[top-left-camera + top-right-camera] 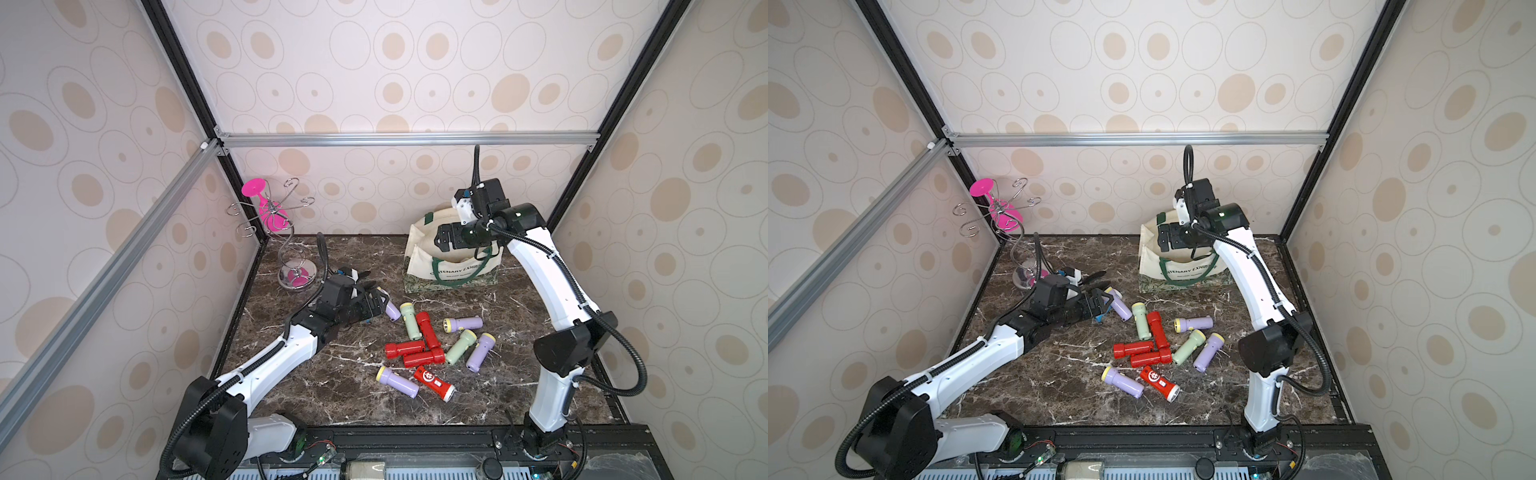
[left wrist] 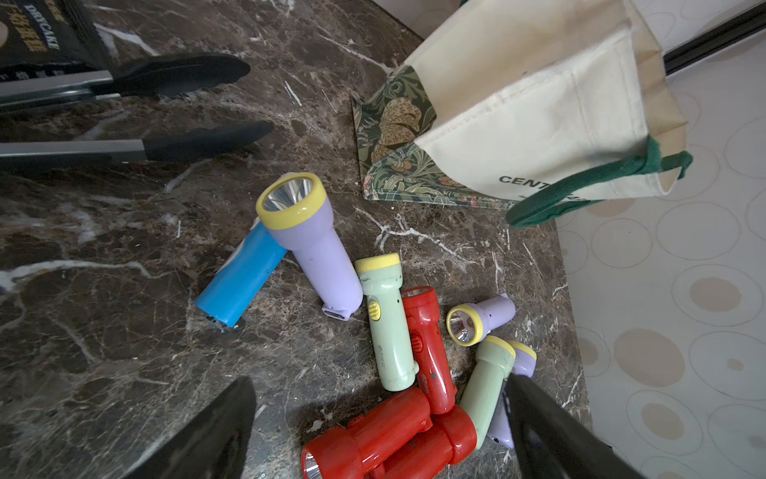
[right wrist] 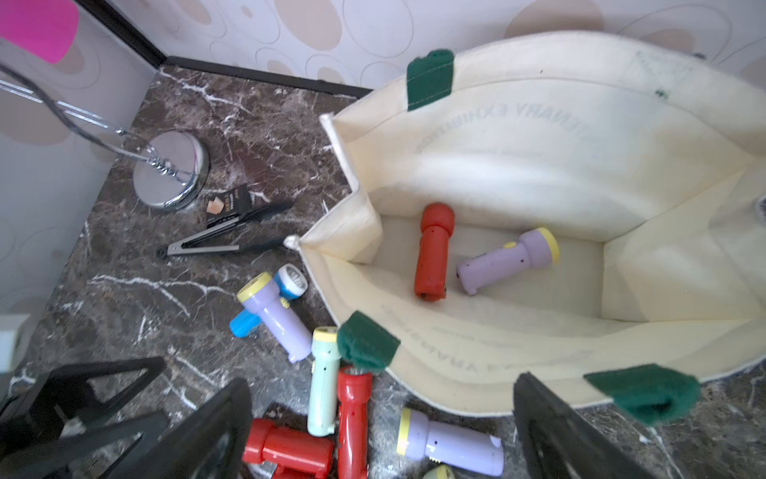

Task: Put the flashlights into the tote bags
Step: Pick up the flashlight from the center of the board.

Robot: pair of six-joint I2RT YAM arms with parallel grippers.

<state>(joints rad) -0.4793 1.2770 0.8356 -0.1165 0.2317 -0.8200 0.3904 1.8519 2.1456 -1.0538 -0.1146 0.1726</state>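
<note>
The right gripper [image 3: 383, 381] hangs over the cream tote bag [image 3: 539, 137], jaws spread and empty. A red flashlight [image 3: 433, 253] and a lilac flashlight [image 3: 505, 259] lie inside it. Beside the bag, the left gripper [image 2: 380, 379], equally spread, hovers over loose flashlights [image 1: 405, 348].

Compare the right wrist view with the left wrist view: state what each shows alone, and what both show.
Right wrist only: the tote's inside, with a red flashlight and a lilac flashlight on its floor, plus the chrome stand base. Left wrist only: the tote's green patterned base. Both: the tongs, the blue flashlight with a lilac one lying across it, and the red flashlights on the table.
</note>
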